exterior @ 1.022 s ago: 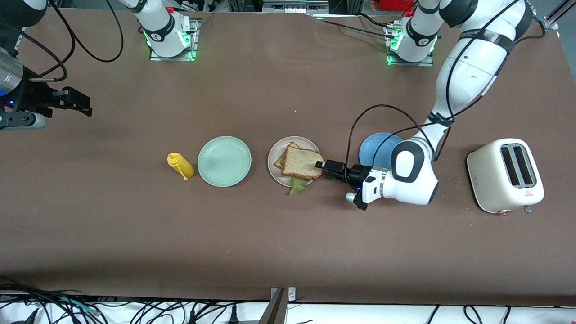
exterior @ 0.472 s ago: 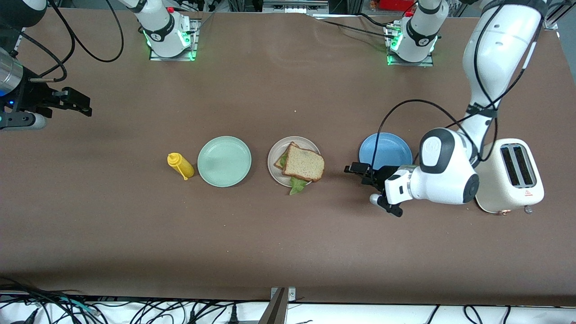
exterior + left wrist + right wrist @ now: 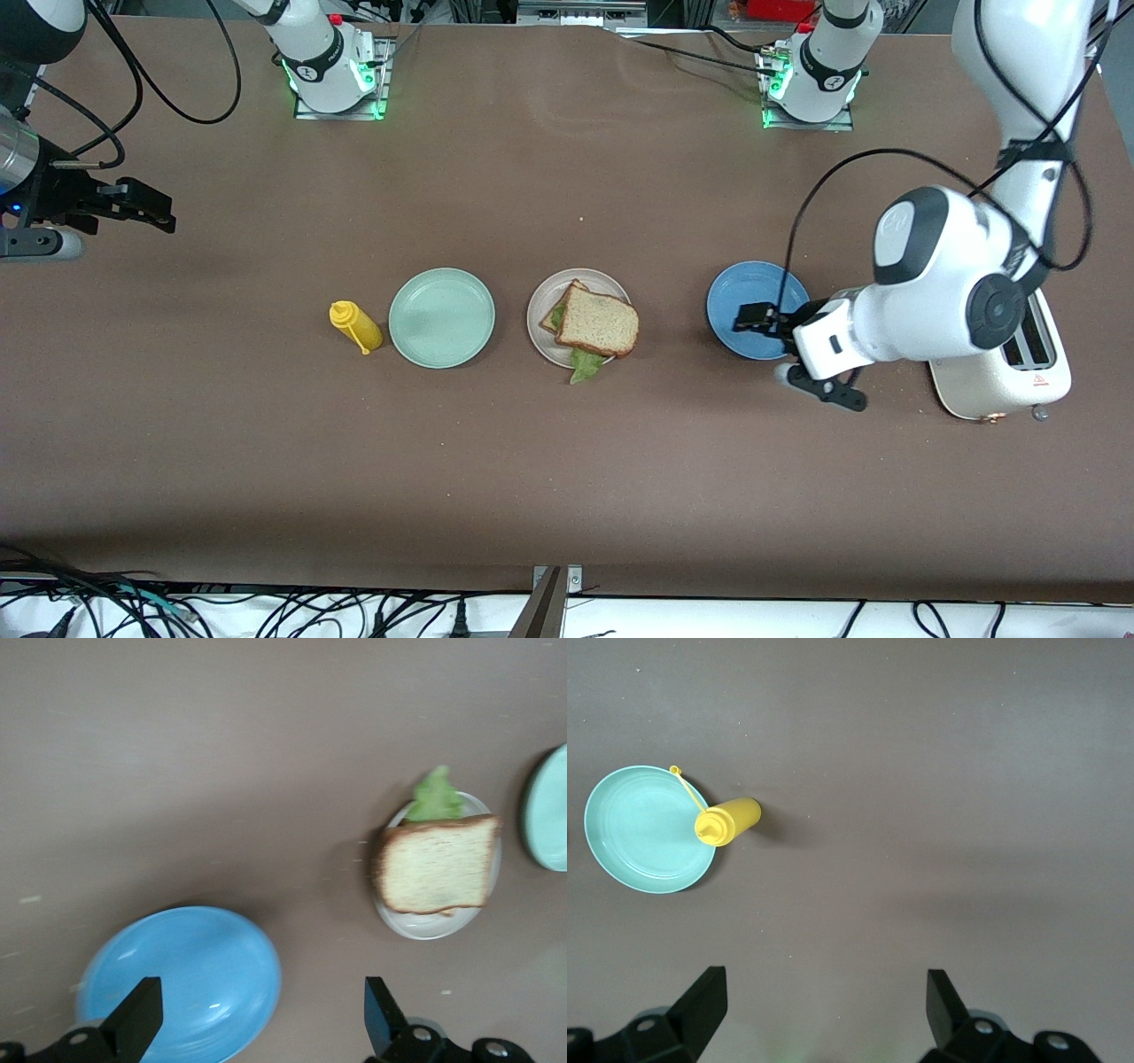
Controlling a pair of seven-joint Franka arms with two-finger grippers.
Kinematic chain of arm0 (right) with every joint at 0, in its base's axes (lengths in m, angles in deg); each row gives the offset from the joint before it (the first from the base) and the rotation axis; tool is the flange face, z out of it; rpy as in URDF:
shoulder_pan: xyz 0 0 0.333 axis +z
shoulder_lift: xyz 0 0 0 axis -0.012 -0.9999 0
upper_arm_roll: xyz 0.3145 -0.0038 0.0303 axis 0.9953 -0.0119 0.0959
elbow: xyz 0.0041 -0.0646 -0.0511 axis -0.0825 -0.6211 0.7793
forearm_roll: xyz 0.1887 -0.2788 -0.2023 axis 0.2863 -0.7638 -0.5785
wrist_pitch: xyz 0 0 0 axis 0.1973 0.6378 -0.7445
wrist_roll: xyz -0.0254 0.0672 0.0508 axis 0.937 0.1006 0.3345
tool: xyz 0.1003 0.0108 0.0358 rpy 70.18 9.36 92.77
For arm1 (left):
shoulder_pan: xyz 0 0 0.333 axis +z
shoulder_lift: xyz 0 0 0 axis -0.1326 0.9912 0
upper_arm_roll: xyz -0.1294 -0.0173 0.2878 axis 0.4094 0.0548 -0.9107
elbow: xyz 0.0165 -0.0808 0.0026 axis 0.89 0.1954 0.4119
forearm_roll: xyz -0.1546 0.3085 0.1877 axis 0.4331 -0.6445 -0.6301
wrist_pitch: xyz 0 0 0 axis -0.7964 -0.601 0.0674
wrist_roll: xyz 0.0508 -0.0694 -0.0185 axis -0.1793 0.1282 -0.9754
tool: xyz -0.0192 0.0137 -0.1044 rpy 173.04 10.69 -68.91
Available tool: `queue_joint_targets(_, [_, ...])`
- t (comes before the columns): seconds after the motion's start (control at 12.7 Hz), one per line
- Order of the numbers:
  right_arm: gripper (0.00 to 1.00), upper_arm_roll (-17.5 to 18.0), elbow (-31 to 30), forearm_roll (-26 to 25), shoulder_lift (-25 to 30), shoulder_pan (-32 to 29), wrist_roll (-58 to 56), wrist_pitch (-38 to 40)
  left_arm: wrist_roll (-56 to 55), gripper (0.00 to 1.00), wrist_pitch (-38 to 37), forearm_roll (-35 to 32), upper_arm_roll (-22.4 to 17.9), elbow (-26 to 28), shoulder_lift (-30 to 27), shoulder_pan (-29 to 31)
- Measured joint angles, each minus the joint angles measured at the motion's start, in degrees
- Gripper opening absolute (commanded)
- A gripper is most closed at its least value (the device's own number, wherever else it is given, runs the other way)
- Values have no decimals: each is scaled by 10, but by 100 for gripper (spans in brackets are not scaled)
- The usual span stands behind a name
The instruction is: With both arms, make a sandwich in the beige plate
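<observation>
The sandwich [image 3: 595, 322] lies on the beige plate [image 3: 540, 323] at the table's middle: two tan bread slices with a green lettuce leaf [image 3: 583, 364] poking out toward the front camera. The left wrist view shows the sandwich [image 3: 436, 865] on the beige plate [image 3: 416, 926] as well. My left gripper [image 3: 755, 319] hangs open and empty over the blue plate [image 3: 740, 297], apart from the sandwich. My right gripper [image 3: 151, 209] waits open and empty over bare table at the right arm's end.
A mint-green plate [image 3: 441, 317] and a yellow squeeze bottle [image 3: 355, 325] lie beside the beige plate toward the right arm's end. A cream toaster [image 3: 1005, 377] stands at the left arm's end, partly covered by the left arm.
The left gripper has drawn away from the sandwich toward the left arm's end and now hangs over the blue plate. The right gripper has shifted slightly. The sandwich stays put.
</observation>
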Motion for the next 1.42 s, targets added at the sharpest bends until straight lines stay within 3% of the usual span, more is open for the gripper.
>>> queue_joint_targets(0.31, [100,0,1,0,0,0,0,0,-3,100,-61,-46,-76,7,-111,-16])
queue_joint_targets(0.79, [100,0,2,0,-1,0,0,0,-4,100,-70,-68,-115,71,-224,-23])
queue_joint_targets(0.94, [100,0,2,0,-1,0,0,0,-5,100,-70,-103,-116,84,-243,-23])
queue_joint_targets(1.42, [100,0,2,0,-1,0,0,0,-7,100,-70,-106,-115,94,-249,-7])
